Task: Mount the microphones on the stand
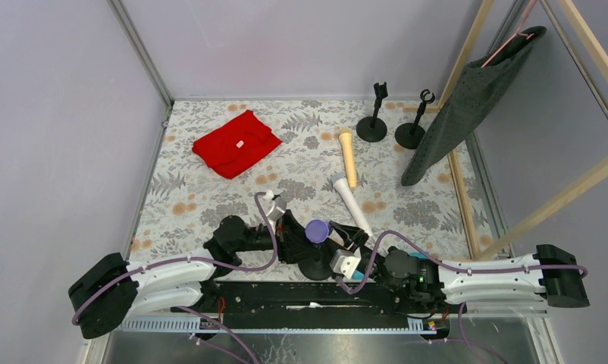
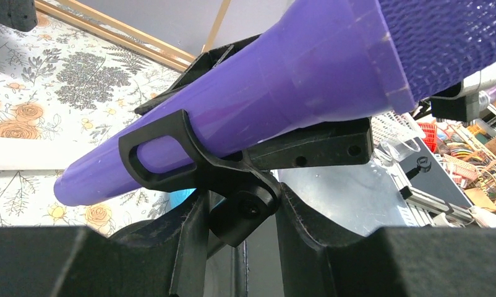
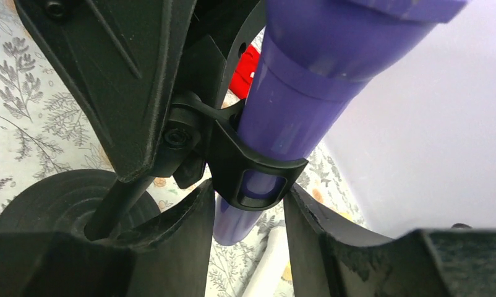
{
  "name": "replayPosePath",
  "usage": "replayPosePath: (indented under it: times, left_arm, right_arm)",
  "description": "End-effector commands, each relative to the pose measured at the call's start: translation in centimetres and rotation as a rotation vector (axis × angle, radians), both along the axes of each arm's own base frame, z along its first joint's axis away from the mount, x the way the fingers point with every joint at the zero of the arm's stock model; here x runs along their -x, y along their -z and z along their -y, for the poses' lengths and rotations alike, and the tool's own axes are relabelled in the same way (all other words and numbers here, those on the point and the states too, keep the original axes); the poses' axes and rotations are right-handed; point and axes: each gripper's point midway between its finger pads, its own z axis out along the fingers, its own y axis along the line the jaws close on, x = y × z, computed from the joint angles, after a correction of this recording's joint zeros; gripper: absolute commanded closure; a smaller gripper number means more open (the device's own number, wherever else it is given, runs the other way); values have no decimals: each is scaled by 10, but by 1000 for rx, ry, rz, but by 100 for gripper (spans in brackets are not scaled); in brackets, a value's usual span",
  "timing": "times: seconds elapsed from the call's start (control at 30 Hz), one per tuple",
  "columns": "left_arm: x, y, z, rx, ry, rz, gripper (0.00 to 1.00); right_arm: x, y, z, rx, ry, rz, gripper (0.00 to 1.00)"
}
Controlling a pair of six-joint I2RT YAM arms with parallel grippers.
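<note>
The purple microphone (image 1: 317,230) sits upright in the black clip (image 2: 171,179) of a stand whose round base (image 1: 314,267) is at the near table edge. It fills the left wrist view (image 2: 282,80) and the right wrist view (image 3: 301,80). My left gripper (image 1: 289,231) (image 2: 242,204) is shut on the stand's clip joint from the left. My right gripper (image 1: 345,250) (image 3: 248,198) is shut on the clip ring (image 3: 230,161) around the microphone's handle. The white microphone (image 1: 352,203) and the cream-yellow microphone (image 1: 349,157) lie on the cloth. The light blue microphone is not clearly visible.
Two empty black stands (image 1: 372,114) (image 1: 415,121) stand at the back right. A red cloth (image 1: 236,142) lies at the back left. A grey garment (image 1: 468,98) hangs from a wooden frame on the right. The stand's base and pole (image 3: 119,207) show under my right gripper.
</note>
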Motion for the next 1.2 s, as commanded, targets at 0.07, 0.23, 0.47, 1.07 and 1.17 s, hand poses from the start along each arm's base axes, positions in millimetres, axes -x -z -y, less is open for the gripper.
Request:
replayPosePath:
  times: [0.07,0.23,0.47,1.07,1.17]
  left_arm:
    - [20,-59,-2,178,101,117,100]
    - [19,-54,-2,164,98,95,100]
    - [14,-43,1,124,73,58,100]
    - [-26,-36,2,82,-60,24,100]
    - [-41,-39,2,76,-112,61,100]
  right_arm:
    - [-8,-38,-5,13,24,151,57]
    - [-10,-46,-5,49,36,210,61]
    - [-14,-54,-3,93,57,278,63]
    - [0,-57,2,31,-25,144,24]
    - [7,-65,4,-50,-59,81,18]
